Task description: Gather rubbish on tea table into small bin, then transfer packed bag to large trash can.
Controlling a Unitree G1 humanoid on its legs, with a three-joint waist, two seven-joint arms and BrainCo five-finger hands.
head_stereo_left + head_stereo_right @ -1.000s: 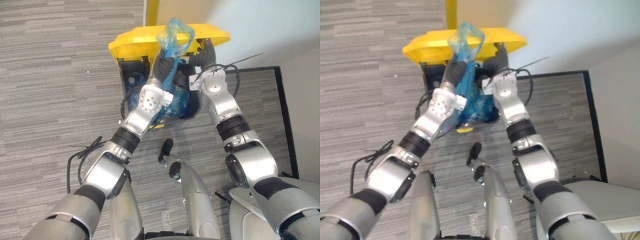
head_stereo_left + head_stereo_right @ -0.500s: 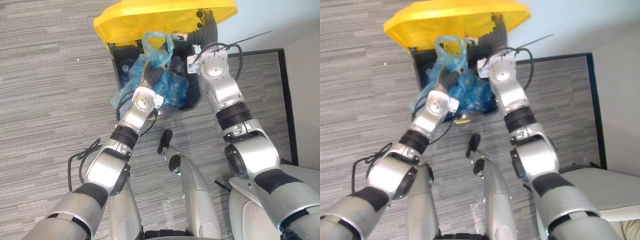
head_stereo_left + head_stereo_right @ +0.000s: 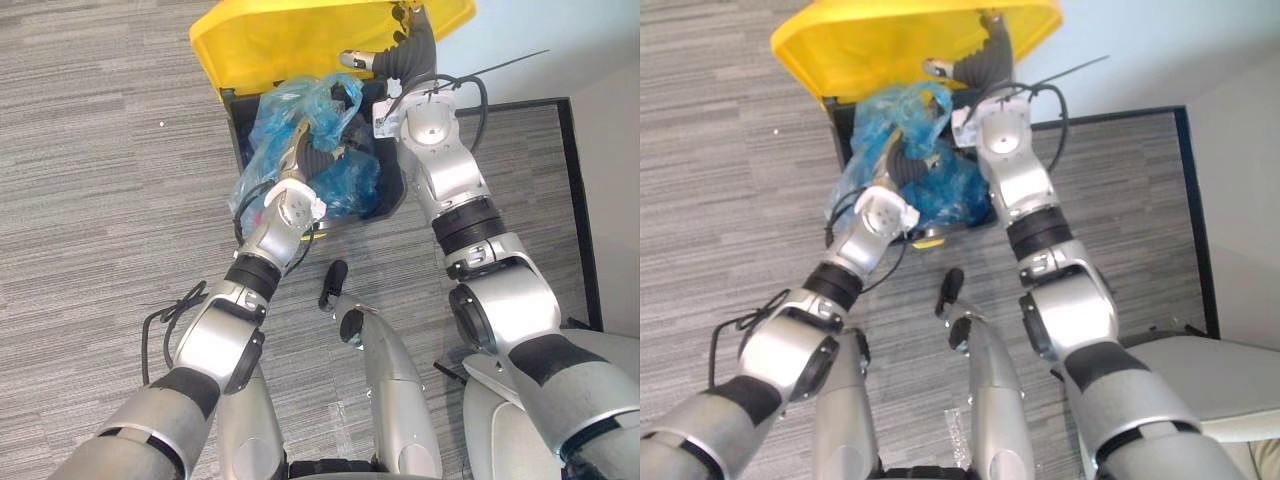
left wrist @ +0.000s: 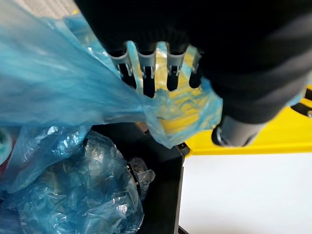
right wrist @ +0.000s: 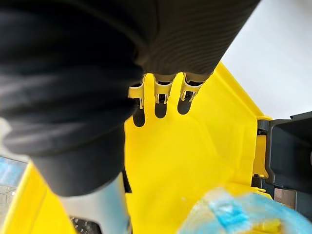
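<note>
While your right hand [image 5: 161,92] props the yellow lid [image 3: 300,40] up at twelve o'clock, fingers straight against it, your left hand [image 4: 156,61] has let go of the blue bag [image 3: 300,105], leaving it in the large trash can [image 4: 163,195].

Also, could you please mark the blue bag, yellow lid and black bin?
blue bag [image 3: 290,105], left eye view, bunched top.
yellow lid [image 3: 290,40], left eye view, middle of its face.
black bin [image 4: 165,195], left wrist view, inner wall.
</note>
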